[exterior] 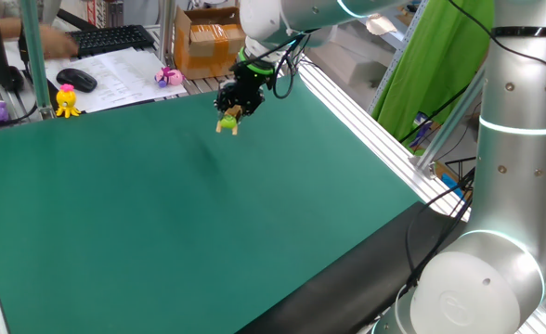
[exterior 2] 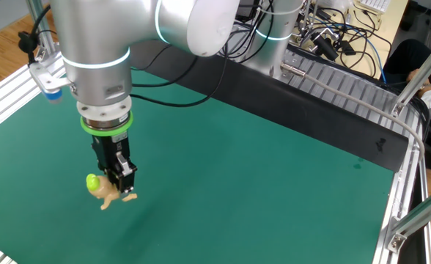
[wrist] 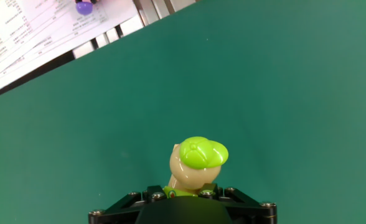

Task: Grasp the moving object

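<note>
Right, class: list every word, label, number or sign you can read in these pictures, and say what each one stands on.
None can be read.
Printed sheets beside the green mat: lines of text, too blurred.
Cardboard box: label too small.
Toy figure in the claw: no writing visible.

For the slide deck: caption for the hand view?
Gripper holding the small toy figure above the green mat.

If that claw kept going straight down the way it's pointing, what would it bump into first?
Probably the green mat. The gripper points down at it, already shut on the little toy figure, so the toy would likely touch first. The height above the mat is unclear.
</note>
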Tool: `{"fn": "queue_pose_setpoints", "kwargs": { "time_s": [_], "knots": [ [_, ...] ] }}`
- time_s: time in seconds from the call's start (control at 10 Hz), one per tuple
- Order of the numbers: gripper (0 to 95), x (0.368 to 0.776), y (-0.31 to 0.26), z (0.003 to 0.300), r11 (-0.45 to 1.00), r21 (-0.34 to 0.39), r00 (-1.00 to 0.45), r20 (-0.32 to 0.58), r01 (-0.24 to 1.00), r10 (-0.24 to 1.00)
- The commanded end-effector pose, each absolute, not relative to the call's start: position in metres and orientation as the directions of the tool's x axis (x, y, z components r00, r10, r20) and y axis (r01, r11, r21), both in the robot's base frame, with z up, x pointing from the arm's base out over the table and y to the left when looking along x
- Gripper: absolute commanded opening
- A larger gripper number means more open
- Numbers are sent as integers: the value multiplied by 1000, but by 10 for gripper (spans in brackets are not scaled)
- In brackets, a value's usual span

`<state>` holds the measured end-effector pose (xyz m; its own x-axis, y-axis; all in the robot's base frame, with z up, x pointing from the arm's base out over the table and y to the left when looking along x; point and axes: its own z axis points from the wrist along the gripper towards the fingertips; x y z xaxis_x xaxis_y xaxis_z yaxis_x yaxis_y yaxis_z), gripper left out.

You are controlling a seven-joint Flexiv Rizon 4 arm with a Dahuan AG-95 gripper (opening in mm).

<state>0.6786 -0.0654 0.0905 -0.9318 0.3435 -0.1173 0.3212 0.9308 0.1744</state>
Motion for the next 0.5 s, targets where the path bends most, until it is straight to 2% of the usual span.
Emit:
{"fn": "queue_pose_setpoints", "kwargs": {
  "time_s": [0.1,0.5],
  "knots": [
    [190,673,-65,92,934,173,-934,-121,314,337],
    [190,667,-64,91,929,175,-929,-120,327,350]
  ]
}}
